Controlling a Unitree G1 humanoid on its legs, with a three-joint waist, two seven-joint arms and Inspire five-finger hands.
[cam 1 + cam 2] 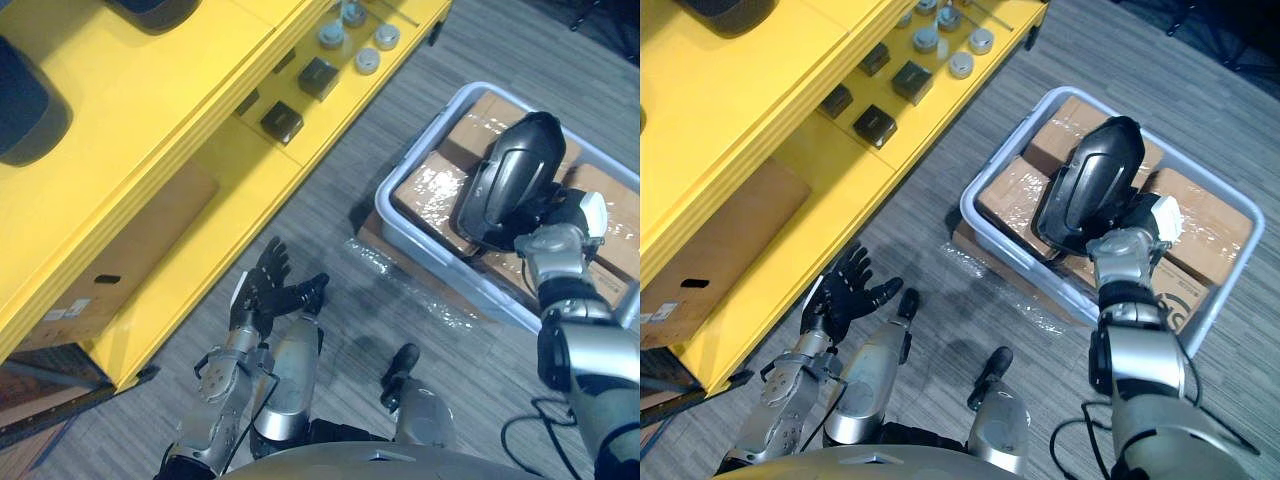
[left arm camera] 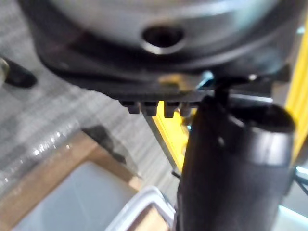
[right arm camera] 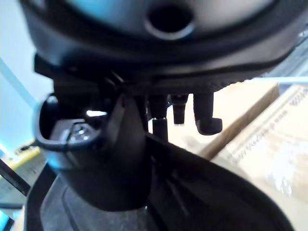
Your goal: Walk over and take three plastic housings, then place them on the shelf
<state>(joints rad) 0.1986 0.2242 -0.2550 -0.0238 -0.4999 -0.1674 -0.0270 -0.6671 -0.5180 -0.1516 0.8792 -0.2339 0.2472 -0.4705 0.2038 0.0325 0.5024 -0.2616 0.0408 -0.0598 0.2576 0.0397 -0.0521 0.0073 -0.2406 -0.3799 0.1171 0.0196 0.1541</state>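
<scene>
- Now, closest to you, your left hand (image 1: pixel 262 292) hangs low over the grey plank floor. Its fingers are spread wide and it holds nothing.
- On your right, the right hand (image 1: pixel 556 243) is raised, with its fingers and thumb curled round the lower edge of a dark plastic housing (image 1: pixel 512 178). The right wrist view shows the grip close up.
- You hold that housing tilted in the air above a pale bin (image 1: pixel 440 262), clear of the film-wrapped cardboard boxes (image 1: pixel 430 190) packed inside it.
- Further off on your left stands the yellow shelf (image 1: pixel 150 130). Its lower level carries small dark blocks (image 1: pixel 282 121) and round silver pieces (image 1: pixel 367 60).
- On the shelf's top level you can see a dark rounded shape (image 1: pixel 25 105). You cannot tell what it is.
</scene>
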